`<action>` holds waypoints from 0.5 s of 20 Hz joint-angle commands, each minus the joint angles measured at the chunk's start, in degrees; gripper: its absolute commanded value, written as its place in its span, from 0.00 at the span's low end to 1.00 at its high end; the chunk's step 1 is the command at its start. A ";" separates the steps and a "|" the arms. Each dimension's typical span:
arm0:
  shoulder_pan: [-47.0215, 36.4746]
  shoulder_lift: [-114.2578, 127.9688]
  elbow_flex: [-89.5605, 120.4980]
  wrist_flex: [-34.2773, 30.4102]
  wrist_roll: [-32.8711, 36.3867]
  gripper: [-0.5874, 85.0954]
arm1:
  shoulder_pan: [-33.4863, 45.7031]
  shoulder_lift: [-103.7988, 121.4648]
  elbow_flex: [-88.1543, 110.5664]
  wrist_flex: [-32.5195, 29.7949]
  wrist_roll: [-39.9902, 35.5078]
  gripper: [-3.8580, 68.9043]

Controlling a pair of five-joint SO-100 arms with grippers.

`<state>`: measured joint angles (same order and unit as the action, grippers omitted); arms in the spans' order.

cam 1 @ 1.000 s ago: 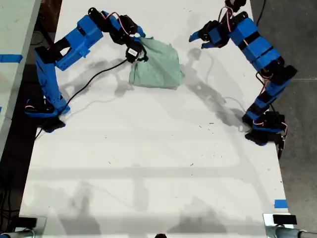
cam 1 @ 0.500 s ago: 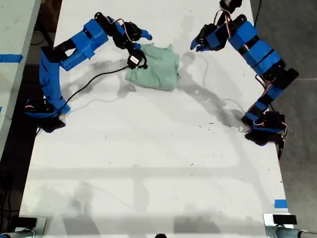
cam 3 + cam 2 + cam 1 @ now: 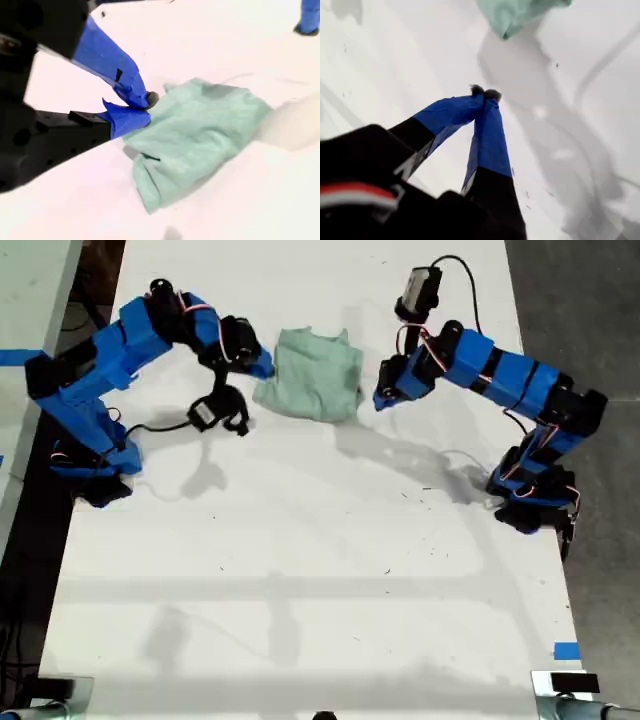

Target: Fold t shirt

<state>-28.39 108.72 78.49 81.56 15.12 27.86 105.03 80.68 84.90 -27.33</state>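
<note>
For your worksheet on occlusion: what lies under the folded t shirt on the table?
The t shirt rests on the white table, which shows bare all around it. Whatever sits beneath the cloth, including its own lower layers, is covered and cannot be seen.

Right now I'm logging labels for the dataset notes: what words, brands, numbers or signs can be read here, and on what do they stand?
None can be read.
The pale mint-green cloth t shirt shows no print.
The white table bears only specks and shadows.
The blue tape piece at its edge is blank.
</note>
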 commanded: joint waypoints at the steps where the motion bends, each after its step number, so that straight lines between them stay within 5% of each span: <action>1: 11.78 33.66 25.84 -9.40 -7.65 0.01 | -8.44 21.97 13.62 -0.62 5.27 0.03; 8: 22.50 82.88 86.48 -32.34 -14.06 0.01 | -23.12 58.54 55.46 -11.16 16.35 0.03; 10: 20.39 98.09 98.88 -29.79 -13.18 0.01 | -23.91 70.31 68.29 -16.61 17.05 0.03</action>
<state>-6.77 192.92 167.17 52.03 2.81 5.27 164.88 139.83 73.65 -11.60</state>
